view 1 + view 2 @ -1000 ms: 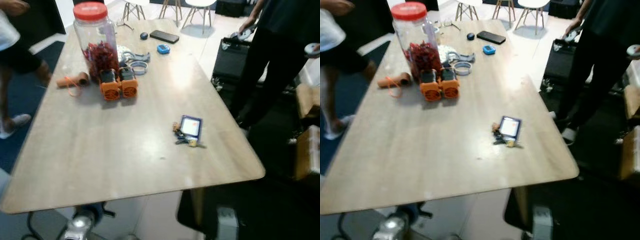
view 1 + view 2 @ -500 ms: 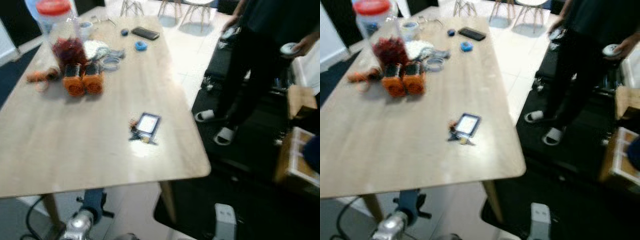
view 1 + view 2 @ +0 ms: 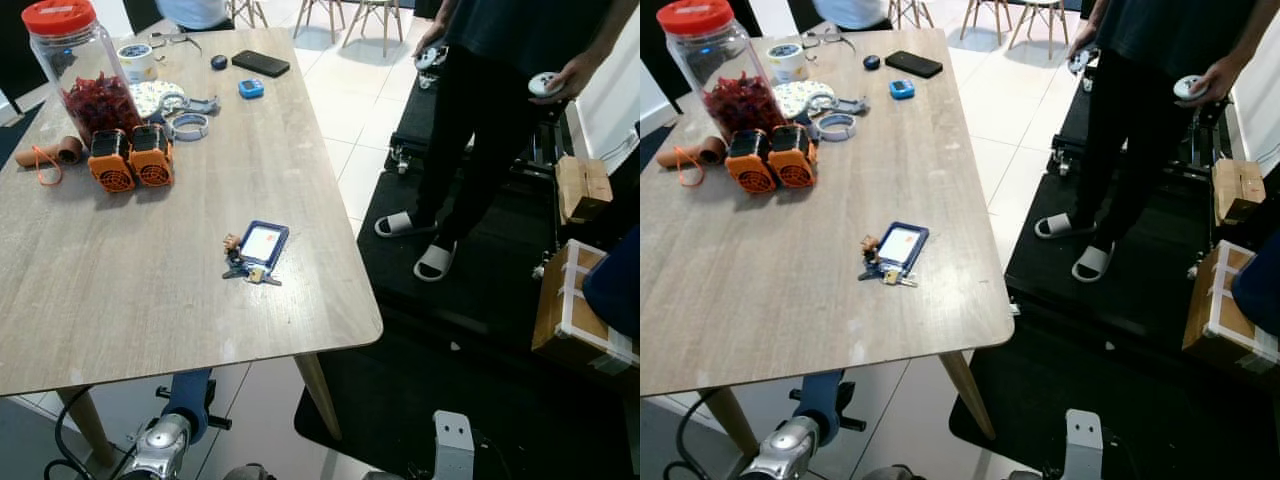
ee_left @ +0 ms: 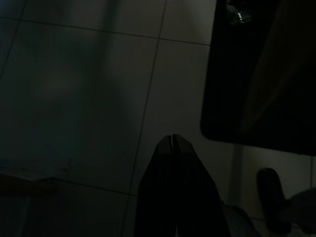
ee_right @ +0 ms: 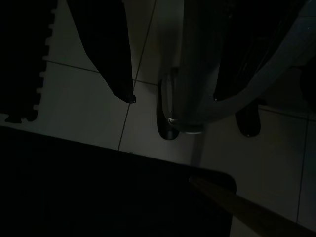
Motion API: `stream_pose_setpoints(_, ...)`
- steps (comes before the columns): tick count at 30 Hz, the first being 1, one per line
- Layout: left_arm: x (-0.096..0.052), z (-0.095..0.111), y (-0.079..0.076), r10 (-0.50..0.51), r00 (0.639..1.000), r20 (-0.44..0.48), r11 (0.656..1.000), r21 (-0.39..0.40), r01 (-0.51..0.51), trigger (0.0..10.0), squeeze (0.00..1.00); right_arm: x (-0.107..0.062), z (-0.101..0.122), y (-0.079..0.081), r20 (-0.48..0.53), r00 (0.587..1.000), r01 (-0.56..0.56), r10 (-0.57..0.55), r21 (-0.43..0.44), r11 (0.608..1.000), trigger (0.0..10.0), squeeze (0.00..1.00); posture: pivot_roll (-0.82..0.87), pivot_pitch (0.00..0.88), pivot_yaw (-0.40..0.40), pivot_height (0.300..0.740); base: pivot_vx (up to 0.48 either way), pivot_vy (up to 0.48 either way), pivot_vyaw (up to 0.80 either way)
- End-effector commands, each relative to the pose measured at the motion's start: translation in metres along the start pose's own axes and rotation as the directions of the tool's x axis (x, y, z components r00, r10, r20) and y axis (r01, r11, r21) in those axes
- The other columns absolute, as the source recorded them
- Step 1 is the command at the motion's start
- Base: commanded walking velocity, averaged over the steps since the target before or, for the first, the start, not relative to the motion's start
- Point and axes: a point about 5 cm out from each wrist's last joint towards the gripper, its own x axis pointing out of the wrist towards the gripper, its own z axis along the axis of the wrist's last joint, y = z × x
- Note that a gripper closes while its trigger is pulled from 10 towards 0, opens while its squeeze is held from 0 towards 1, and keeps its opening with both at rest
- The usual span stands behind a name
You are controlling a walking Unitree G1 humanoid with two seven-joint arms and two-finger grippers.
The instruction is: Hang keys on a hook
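Both my arms hang idle below the table [image 3: 150, 330] edge: my left gripper [image 4: 172, 139] points at dim floor tiles with its fingers pressed together, while my right gripper [image 5: 173, 96] hangs with its fingers spread wide and empty above the tiles and a dark mat. On the wooden tabletop, nearest me, the keys [image 3: 246, 269] lie untouched beside a blue card holder [image 3: 262, 244], close to the right-hand edge. Farther back stand two orange devices [image 3: 133, 168], a red-lidded jar [image 3: 85, 78], tape rolls and a phone [image 3: 260, 63]. To the right, a person [image 3: 500, 90] stands on a black mat. I judge the task at its opening step, the approach; next I must raise a gripper over the keys, open it and close on the ring. I can make out no hook yet.
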Motion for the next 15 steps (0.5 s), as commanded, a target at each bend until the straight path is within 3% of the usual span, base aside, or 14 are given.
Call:
stream_pose_setpoints(1, -0.001, -0.002, 0.001, 0.011, 1.0, -0.015, 1.0, 0.027, -0.011, 10.0, 0.0, -0.001, -0.007, 0.003, -0.032, 0.999, -0.009, 0.009, 0.014, 1.0, 10.0, 0.0, 0.07, 0.081, 0.021, 0.74, 0.0, 0.0, 0.0)
stream_pose_setpoints(6, 0.0, -0.004, 0.004, 0.059, 0.997, -0.047, 0.993, 0.102, -0.054, 10.0, 0.0, -0.001, -0.006, 0.002, -0.033, 0.999, -0.008, 0.008, 0.01, 1.0, 10.0, 0.0, 0.07, 0.082, 0.016, 0.74, 0.0, 0.0, 0.0)
stream_pose_setpoints(11, 0.001, -0.003, 0.003, 0.028, 0.996, -0.086, 0.962, 0.272, -0.003, 10.0, 0.0, -0.001, -0.006, 0.002, -0.038, 0.999, -0.019, 0.018, -0.036, 0.999, 10.0, 0.0, 0.06, 0.08, 0.017, 0.74, 0.0, 0.0, 0.0)
stream_pose_setpoints(13, 0.001, -0.002, 0.009, 0.039, 0.994, -0.097, 0.951, 0.31, -0.007, 10.0, 0.0, -0.001, -0.006, 0.001, -0.039, 0.999, -0.02, 0.018, -0.042, 0.999, 10.0, 0.0, 0.06, 0.077, 0.018, 0.74, 0.0, 0.0, 0.0)
stream_pose_setpoints(14, -0.001, -0.002, 0.019, 0.071, 0.99, -0.119, 0.93, 0.368, -0.022, 10.0, 0.0, -0.001, -0.007, 0.001, -0.04, 0.999, -0.018, 0.017, -0.043, 0.999, 10.0, 0.0, 0.05, 0.077, 0.019, 0.74, 0.0, 0.0, 0.0)
stream_pose_setpoints(15, -0.001, -0.002, 0.019, 0.071, 0.99, -0.119, 0.93, 0.368, -0.022, 10.0, 0.0, -0.001, -0.007, 0.001, -0.04, 0.999, -0.018, 0.017, -0.043, 0.999, 10.0, 0.0, 0.05, 0.077, 0.019, 0.74, 0.0, 0.0, 0.0)
